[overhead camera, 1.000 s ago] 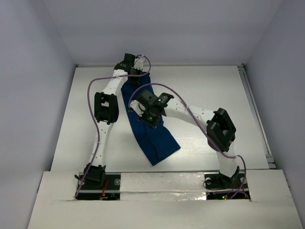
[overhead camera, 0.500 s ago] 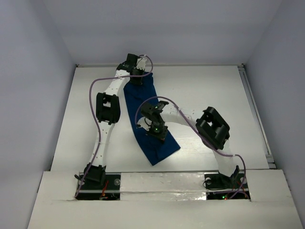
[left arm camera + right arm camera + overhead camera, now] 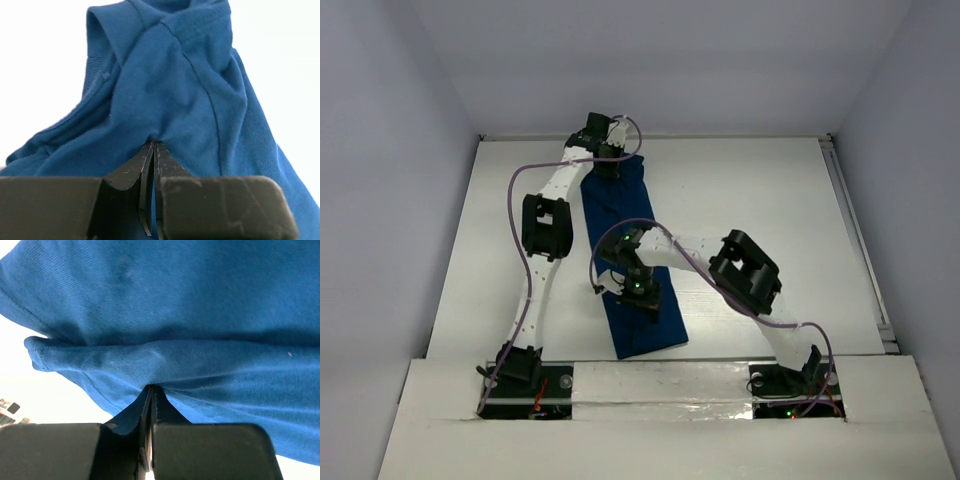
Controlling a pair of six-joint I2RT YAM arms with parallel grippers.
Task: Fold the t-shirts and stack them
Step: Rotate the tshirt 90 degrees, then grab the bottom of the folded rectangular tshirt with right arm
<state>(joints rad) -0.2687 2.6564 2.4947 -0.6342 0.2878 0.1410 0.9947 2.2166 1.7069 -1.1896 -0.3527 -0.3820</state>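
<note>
One navy-blue t-shirt [image 3: 620, 225] lies as a long narrow strip running from the far middle of the table toward the near edge. My left gripper [image 3: 608, 166] is shut on its far end; the left wrist view shows the cloth [image 3: 165, 85] bunched at the closed fingertips [image 3: 154, 144]. My right gripper [image 3: 632, 290] is shut on the near part of the strip; the right wrist view shows a hemmed fold [image 3: 165, 365] pinched at its tips [image 3: 151, 387]. No white print shows.
The white table [image 3: 770, 220] has a raised rail along its right edge [image 3: 857, 240]. Grey walls close in on three sides. Purple cables loop over both arms.
My right gripper has moved toward the near edge and slightly left with the cloth, drawing the lower part of the shirt straighter and narrower. My left gripper has stayed at the far end.
</note>
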